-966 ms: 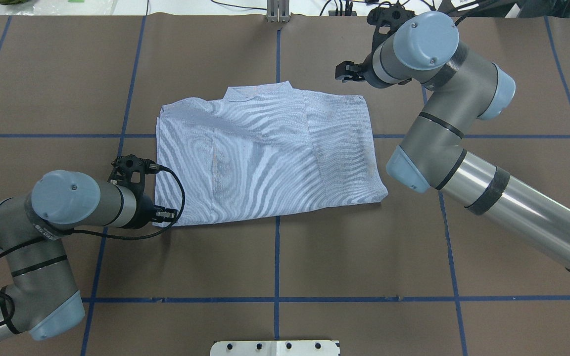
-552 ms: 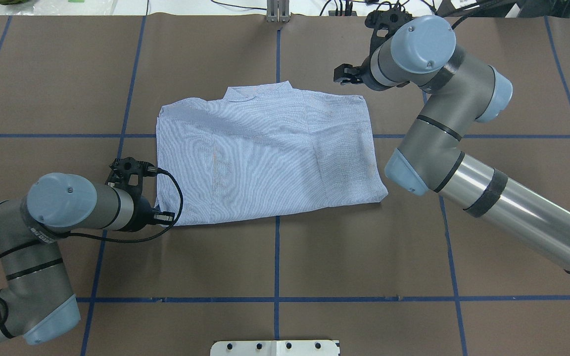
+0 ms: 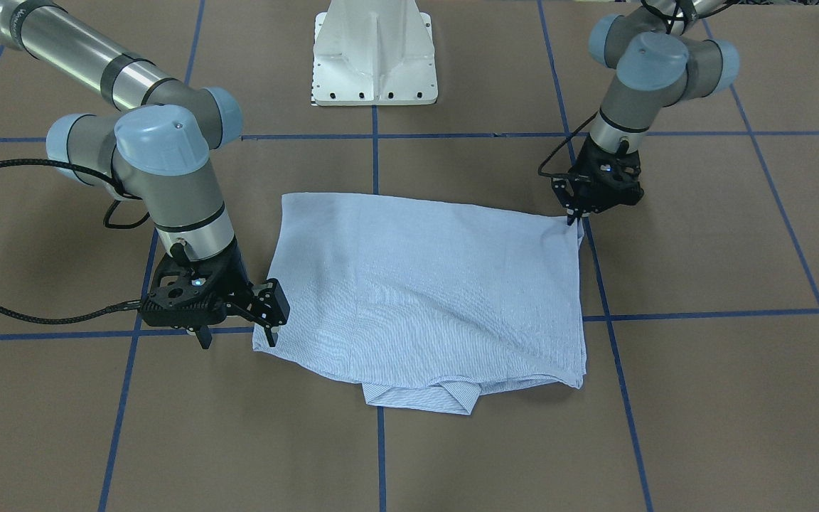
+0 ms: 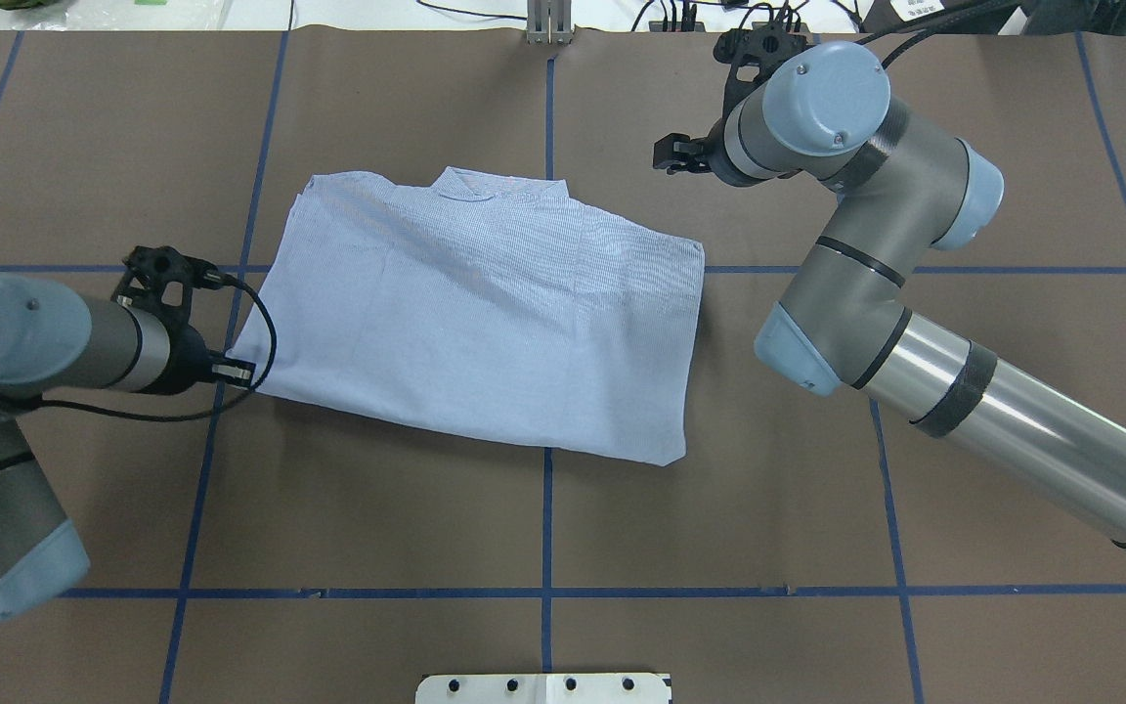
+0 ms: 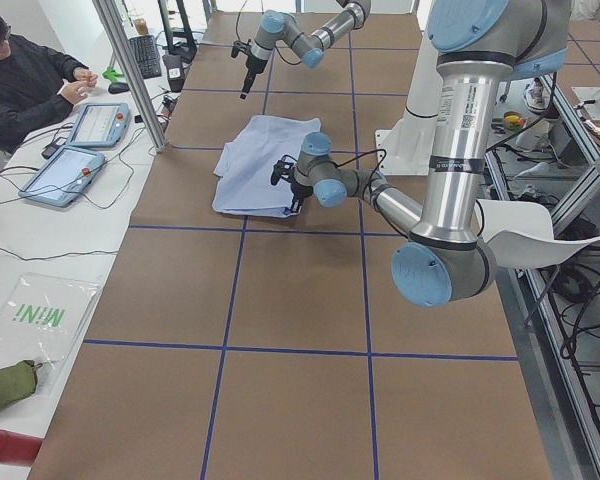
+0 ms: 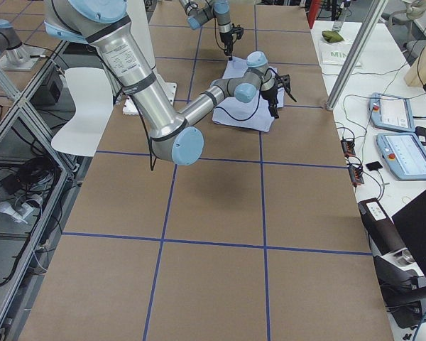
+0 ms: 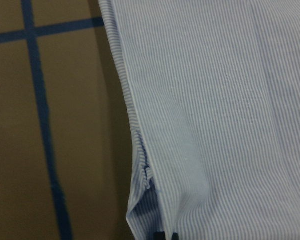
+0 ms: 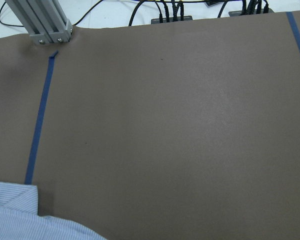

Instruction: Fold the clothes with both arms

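The light blue striped shirt lies folded flat on the brown table, collar at the far edge. It also shows in the front view. My left gripper is shut on the shirt's near left corner, low over the table. The front view shows that pinch, and the left wrist view shows the cloth bunched at the fingertips. My right gripper is open and empty, hovering just beyond the shirt's far right corner, as the front view shows. The right wrist view catches only a corner of the shirt.
Blue tape lines grid the brown table. The white pedestal base stands at the robot's side. An aluminium post and cables stand at the far edge. An operator with tablets sits beyond that edge.
My left gripper has moved left and a little away from the robot, dragging the shirt's corner. The whole shirt has slid left, turned and smoothed. The right gripper has shifted slightly left.
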### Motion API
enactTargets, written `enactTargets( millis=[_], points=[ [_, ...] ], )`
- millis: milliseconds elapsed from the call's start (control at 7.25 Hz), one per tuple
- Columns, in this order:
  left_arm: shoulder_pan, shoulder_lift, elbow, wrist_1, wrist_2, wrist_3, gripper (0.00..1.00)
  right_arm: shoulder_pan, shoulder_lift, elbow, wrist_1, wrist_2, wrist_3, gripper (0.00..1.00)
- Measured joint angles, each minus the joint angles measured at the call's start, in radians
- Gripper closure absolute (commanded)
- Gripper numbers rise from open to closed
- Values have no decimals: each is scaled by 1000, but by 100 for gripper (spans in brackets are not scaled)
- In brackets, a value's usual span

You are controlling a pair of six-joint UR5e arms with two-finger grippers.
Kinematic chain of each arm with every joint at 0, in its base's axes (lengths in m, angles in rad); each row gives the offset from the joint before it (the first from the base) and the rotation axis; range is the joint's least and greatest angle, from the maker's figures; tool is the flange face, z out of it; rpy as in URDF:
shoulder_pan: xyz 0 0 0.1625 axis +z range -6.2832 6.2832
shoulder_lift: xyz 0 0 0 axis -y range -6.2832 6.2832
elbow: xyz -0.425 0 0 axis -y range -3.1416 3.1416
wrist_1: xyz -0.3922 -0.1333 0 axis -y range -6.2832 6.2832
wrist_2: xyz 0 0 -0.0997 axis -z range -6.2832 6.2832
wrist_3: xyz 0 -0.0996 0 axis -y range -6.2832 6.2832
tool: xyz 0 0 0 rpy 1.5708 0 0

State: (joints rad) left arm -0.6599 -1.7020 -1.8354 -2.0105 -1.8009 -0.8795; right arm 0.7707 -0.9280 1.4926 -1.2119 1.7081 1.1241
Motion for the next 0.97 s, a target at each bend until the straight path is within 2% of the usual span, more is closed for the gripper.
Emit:
enactTargets(
  millis=[138,276,414,690,828,966],
  points=[
    [-68,-40,67,10,19,85,100,-2,0,0,0,0,1,0],
    [-138,-133,196,11,52,166,100,-5,1,0,0,-1,3,0],
    [-205,-258,374,-4,72,224,100,-9,3,1,-1,-1,4,0],
    [-292,-470,710,-120,84,281,100,-29,5,17,0,-2,18,0],
    [-310,-522,787,-159,84,300,1,-42,8,29,0,-3,45,0],
    [-319,-546,815,-178,83,310,0,-62,11,47,-3,-9,79,0]
  ],
)
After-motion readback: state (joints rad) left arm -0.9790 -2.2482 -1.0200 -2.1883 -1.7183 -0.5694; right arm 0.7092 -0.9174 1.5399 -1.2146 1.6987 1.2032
